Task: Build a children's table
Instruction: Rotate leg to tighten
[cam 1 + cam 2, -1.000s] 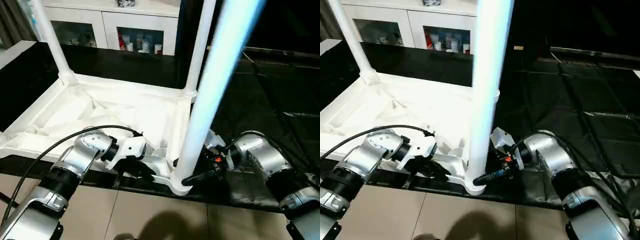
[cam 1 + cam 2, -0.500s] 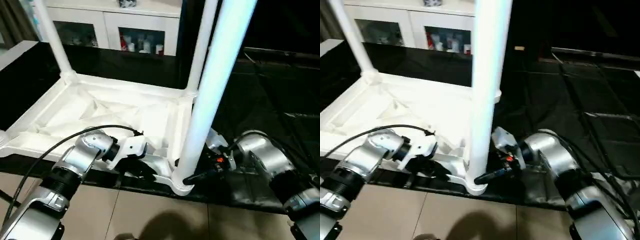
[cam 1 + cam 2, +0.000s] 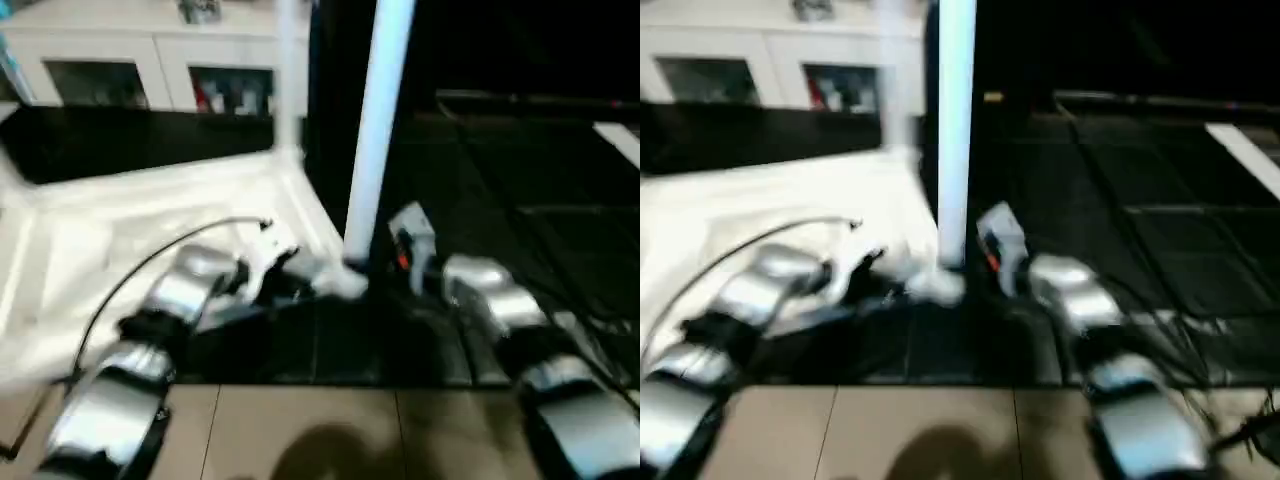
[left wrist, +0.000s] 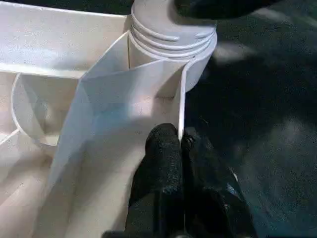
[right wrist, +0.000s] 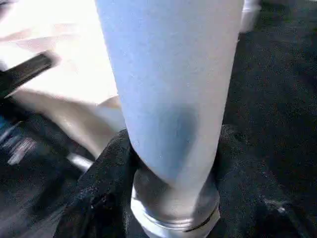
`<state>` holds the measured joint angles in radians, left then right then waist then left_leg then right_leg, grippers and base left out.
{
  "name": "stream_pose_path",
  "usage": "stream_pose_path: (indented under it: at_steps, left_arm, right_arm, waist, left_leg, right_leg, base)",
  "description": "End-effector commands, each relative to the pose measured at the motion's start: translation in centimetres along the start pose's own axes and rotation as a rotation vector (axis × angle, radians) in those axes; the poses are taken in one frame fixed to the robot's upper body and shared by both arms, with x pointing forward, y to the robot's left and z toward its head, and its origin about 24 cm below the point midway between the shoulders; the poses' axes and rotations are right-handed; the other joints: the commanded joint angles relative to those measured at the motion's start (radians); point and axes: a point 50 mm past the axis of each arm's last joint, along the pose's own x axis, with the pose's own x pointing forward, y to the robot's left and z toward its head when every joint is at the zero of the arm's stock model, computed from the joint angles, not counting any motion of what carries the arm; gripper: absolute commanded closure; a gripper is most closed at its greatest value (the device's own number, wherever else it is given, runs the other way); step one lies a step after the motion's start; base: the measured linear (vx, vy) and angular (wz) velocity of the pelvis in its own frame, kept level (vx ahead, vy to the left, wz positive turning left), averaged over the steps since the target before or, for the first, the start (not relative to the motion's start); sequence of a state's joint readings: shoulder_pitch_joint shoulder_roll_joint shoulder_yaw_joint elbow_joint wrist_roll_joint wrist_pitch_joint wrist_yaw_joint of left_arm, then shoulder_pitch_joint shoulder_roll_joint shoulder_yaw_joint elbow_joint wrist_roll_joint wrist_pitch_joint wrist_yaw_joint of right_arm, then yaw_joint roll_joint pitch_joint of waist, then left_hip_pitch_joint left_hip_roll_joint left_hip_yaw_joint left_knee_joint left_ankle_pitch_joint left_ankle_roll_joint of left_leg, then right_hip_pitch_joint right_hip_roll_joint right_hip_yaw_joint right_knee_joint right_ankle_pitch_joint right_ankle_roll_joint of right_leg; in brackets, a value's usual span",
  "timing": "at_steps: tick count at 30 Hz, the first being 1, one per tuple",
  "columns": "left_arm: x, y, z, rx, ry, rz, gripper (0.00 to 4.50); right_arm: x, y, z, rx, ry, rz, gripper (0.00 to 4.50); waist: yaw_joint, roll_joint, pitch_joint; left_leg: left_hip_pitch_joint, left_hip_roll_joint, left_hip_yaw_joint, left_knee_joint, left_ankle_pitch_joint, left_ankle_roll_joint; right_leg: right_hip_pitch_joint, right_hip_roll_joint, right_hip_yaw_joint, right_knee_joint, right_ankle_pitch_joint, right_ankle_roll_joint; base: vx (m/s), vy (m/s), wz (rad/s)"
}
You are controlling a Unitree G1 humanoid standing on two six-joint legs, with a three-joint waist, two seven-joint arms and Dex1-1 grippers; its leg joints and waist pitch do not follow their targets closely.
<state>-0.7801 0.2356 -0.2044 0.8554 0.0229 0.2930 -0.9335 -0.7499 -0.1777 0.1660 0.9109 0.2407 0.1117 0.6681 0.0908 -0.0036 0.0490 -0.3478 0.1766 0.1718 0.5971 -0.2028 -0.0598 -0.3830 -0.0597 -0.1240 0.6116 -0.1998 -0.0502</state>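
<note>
The children's table lies upside down, its white ribbed top (image 3: 90,240) on black mats. An upright white leg (image 3: 375,130) stands in the near right corner socket (image 4: 173,34), and another leg (image 3: 288,70) rises at the far corner. My left gripper (image 4: 181,146) is shut on the thin edge wall of the top, just beside that socket. My right gripper (image 5: 173,198) clasps the base of the near leg (image 5: 168,84), one black finger (image 5: 101,191) on each side, just above the threaded collar.
A white cabinet (image 3: 150,70) with glass doors stands behind the table. Black floor mats (image 3: 520,170) stretch to the right. Tan floor (image 3: 330,430) lies in front, between my two silver forearms.
The head views have swung and blurred, so the camera has moved. Both grippers stay at the near right corner, the left on the edge wall, the right around the leg's base.
</note>
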Motion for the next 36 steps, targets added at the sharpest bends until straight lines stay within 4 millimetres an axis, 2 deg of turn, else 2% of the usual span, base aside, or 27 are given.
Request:
stream_pose_path:
  at_steps: [1,2,5,7,9,13,17,18,21,24,26,28,29,30,31,32,36]
  left_arm:
    - [1.2,-0.5,3.2,0.004,-0.114,0.041,4.5]
    - [1.5,-0.4,3.6,-0.005,-0.122,0.083,4.5]
    - [1.7,-0.5,3.9,-0.017,-0.137,0.111,4.5]
    - [1.7,-0.5,3.9,-0.012,-0.136,0.116,4.5]
    - [1.6,-0.4,3.8,-0.008,-0.133,0.117,4.5]
    - [1.4,-0.3,3.4,0.005,-0.128,0.115,4.5]
    - [0.8,-0.1,2.7,0.024,-0.119,0.1,4.5]
    - [0.8,-0.1,2.7,0.024,-0.119,0.1,4.5]
    - [0.1,0.4,2.2,0.039,-0.106,0.093,4.5]
    - [-0.3,0.6,1.8,0.063,-0.088,0.069,4.5]
    - [-0.6,0.6,1.4,0.087,-0.067,0.049,4.5]
    - [-0.8,0.7,1.1,0.097,-0.048,0.039,4.5]
    - [-0.9,0.6,0.9,0.109,-0.043,0.024,4.5]
    - [-1.0,0.6,0.8,0.117,-0.038,0.005,4.5]
    - [-1.2,0.5,0.6,0.137,-0.032,-0.02,4.5]
    - [-1.2,0.5,0.6,0.137,-0.032,-0.02,4.5]
    - [-1.9,-0.3,-0.2,0.222,-0.018,-0.175,4.5]
  right_arm:
    - [2.7,3.8,-1.3,0.048,0.065,0.097,2.55]
    - [3.3,4.2,-1.0,0.052,0.063,0.068,2.55]
    - [3.8,4.7,-0.8,0.034,0.059,0.07,2.55]
    - [3.8,4.7,-0.8,0.025,0.051,0.07,2.55]
    - [3.8,4.7,-0.8,0.024,0.045,0.071,1.99]
    - [3.6,4.5,-1.0,0.025,0.039,0.075,1.65]
    - [2.9,3.9,-1.2,0.016,0.025,0.093,1.29]
    - [2.9,3.9,-1.2,0.016,0.025,0.093,1.02]
    - [1.7,3.1,-1.6,0.003,0.022,0.137,0.85]
    - [0.6,2.3,-2.0,-0.016,0.027,0.173,0.47]
    - [-0.4,1.6,-2.2,-0.034,0.031,0.2,0.36]
    - [-1.2,1.1,-2.2,-0.05,0.03,0.226,0.12]
    - [-1.7,0.8,-2.1,-0.059,0.028,0.245,0.04]
    - [-2.1,0.5,-2.1,-0.065,0.028,0.263,0.04]
    - [-2.7,0.2,-2.0,-0.075,0.027,0.284,0.04]
    - [-2.7,0.2,-2.0,-0.075,0.027,0.284,0.04]
    - [-4.8,-0.7,-1.6,-0.12,0.04,0.399,0.04]
  waist:
    - [0.009,0.002,-0.064]
    - [0.01,0.005,-0.065]
    - [0.011,0.002,-0.068]
    - [0.014,0.002,-0.066]
    - [0.015,0.001,-0.064]
    - [0.015,0.004,-0.061]
    - [0.014,0.003,-0.061]
    - [0.014,0.003,-0.061]
    - [0.015,0.002,-0.062]
    - [0.017,0.001,-0.061]
    - [0.022,0.003,-0.06]
    - [0.023,0.001,-0.059]
    - [0.023,0.004,-0.059]
    - [0.022,0.005,-0.059]
    - [0.024,0.0,-0.06]
    - [0.024,0.0,-0.06]
    - [0.028,0.002,-0.073]
  left_leg:
    - [-0.004,0.064,-0.027,-0.068,-0.111,0.031]
    - [-0.004,0.064,-0.027,-0.067,-0.092,0.038]
    - [-0.007,0.065,-0.025,-0.064,-0.059,0.06]
    - [-0.008,0.067,-0.024,-0.064,-0.053,0.077]
    - [-0.006,0.067,-0.023,-0.066,-0.074,0.075]
    - [-0.003,0.07,-0.025,-0.069,-0.102,0.061]
    - [-0.005,0.07,-0.025,-0.07,-0.1,0.063]
    - [-0.005,0.07,-0.025,-0.07,-0.1,0.063]
    - [-0.004,0.069,-0.024,-0.069,-0.091,0.076]
    - [-0.005,0.069,-0.023,-0.069,-0.089,0.083]
    - [-0.006,0.07,-0.022,-0.068,-0.098,0.087]
    - [-0.006,0.069,-0.022,-0.069,-0.105,0.088]
    - [-0.006,0.069,-0.023,-0.068,-0.11,0.088]
    - [-0.009,0.067,-0.022,-0.068,-0.109,0.089]
    - [-0.01,0.066,-0.022,-0.066,-0.099,0.095]
    - [-0.01,0.066,-0.022,-0.066,-0.099,0.095]
    - [-0.016,0.07,-0.023,-0.055,-0.03,0.131]
  right_leg:
    - [0.053,-0.119,0.078,-0.088,-0.267,-0.148]
    - [0.052,-0.118,0.078,-0.083,-0.216,-0.164]
    - [0.057,-0.12,0.079,-0.072,-0.122,-0.188]
    - [0.057,-0.12,0.078,-0.07,-0.094,-0.195]
    - [0.057,-0.123,0.079,-0.076,-0.131,-0.191]
    - [0.055,-0.124,0.079,-0.083,-0.192,-0.177]
    - [0.056,-0.124,0.081,-0.081,-0.184,-0.176]
    - [0.056,-0.124,0.081,-0.081,-0.184,-0.176]
    - [0.058,-0.123,0.08,-0.079,-0.161,-0.179]
    - [0.058,-0.123,0.08,-0.08,-0.17,-0.177]
    - [0.057,-0.123,0.08,-0.082,-0.191,-0.172]
    - [0.057,-0.121,0.078,-0.085,-0.206,-0.165]
    - [0.057,-0.121,0.077,-0.087,-0.218,-0.162]
    - [0.059,-0.12,0.077,-0.087,-0.219,-0.159]
    - [0.062,-0.118,0.076,-0.087,-0.21,-0.154]
    - [0.062,-0.118,0.076,-0.087,-0.21,-0.154]
    - [0.059,-0.116,0.074,-0.064,-0.052,-0.194]
  base:
    - [0.0,0.0,0.0]
    - [0.0,0.0,0.0]
    - [0.0,0.0,0.0]
    - [0.0,0.0,0.0]
    - [0.0,0.0,0.0]
    - [0.0,0.0,0.0]
    - [0.0,0.0,0.0]
    - [0.0,0.0,0.0]
    - [0.0,0.0,0.0]
    - [0.0,0.0,0.0]
    - [0.0,0.0,0.0]
    - [0.0,0.0,0.0]
    - [0.0,0.0,0.0]
    - [0.0,0.0,0.0]
    - [0.0,0.0,0.0]
    - [0.0,0.0,0.0]
    - [0.0,0.0,0.0]
